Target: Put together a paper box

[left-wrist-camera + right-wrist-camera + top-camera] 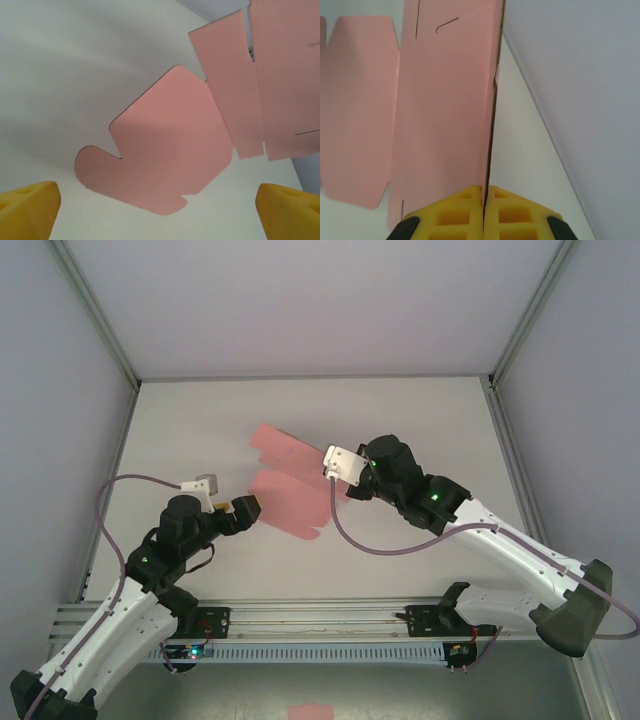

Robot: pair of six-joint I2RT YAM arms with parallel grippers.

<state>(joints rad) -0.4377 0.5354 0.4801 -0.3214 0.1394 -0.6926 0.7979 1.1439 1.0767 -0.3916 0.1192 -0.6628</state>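
Now the right gripper (484, 200) pinches one edge of the flat pink paper box (292, 495), while the left gripper (247, 508) gapes wide just beside its flap.

The paper box (170, 150) runs off the left wrist view's top and right edges.

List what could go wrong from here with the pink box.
1. The right end effector pinches only the thin edge of the box, so it might slip or crease.
2. The left end effector is open and holds nothing, so the unsupported flap may sag or fold wrongly.
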